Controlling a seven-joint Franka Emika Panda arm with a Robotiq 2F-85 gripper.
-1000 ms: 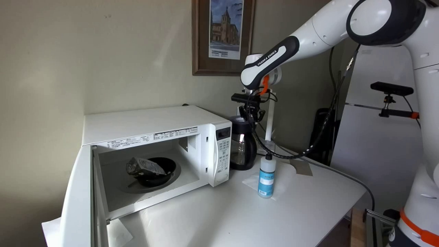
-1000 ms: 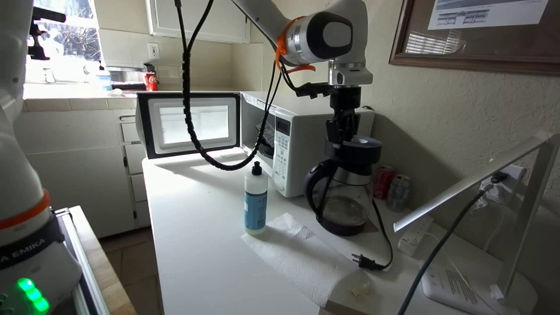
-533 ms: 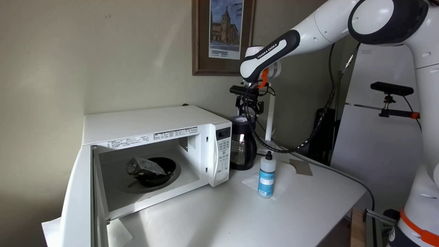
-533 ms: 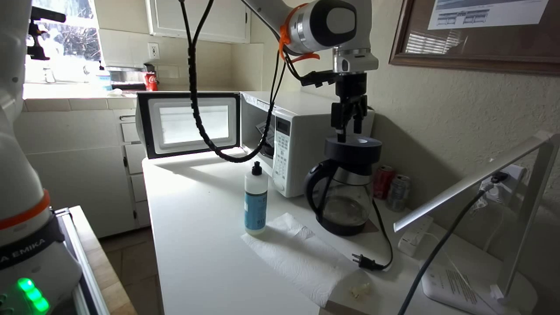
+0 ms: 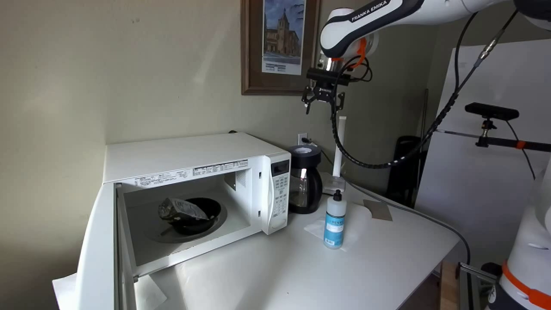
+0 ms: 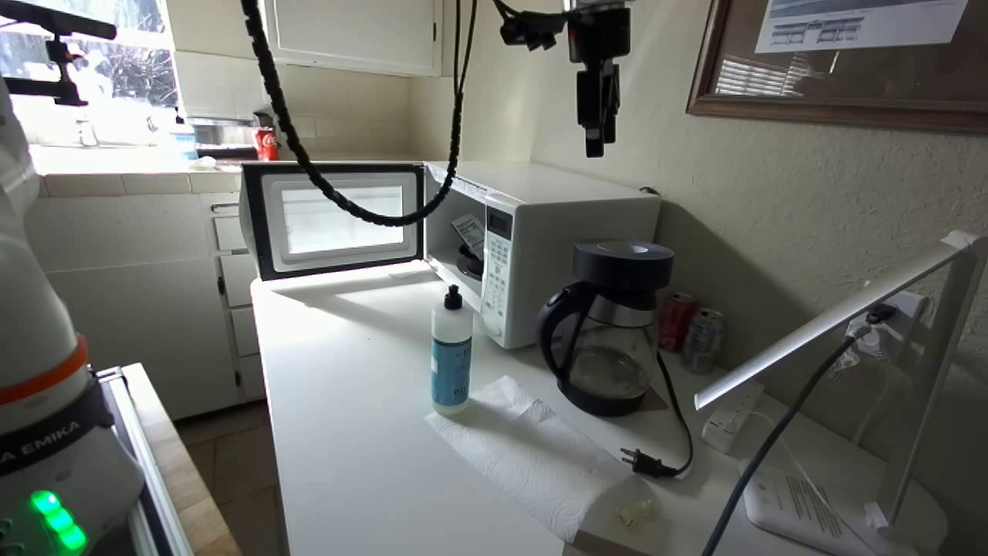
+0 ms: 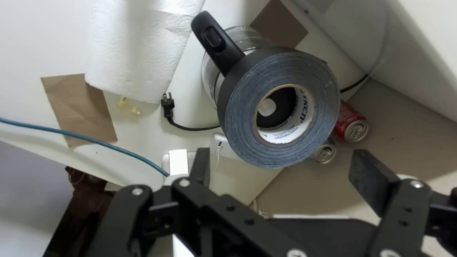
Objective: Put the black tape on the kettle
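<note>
Wrist view is showing the tape (image 7: pixel 241 117) sitting on top of the kettle (image 7: pixel 222 50); in both exterior views the tape is lying roughly level there. Placement is looking complete, by my judgement; perhaps only a retreat is remaining. The gripper (image 7: pixel 282 167) is hanging well above, spread wide, holding nothing and touching nothing.

Wrist cam, nr, looks dn past gripper (image 7: pixel 284 169) at tape (image 7: pixel 241 110); both exterior views, farther back, diff angles, share kettle (image 6: pixel 610 340) below gripper
</note>
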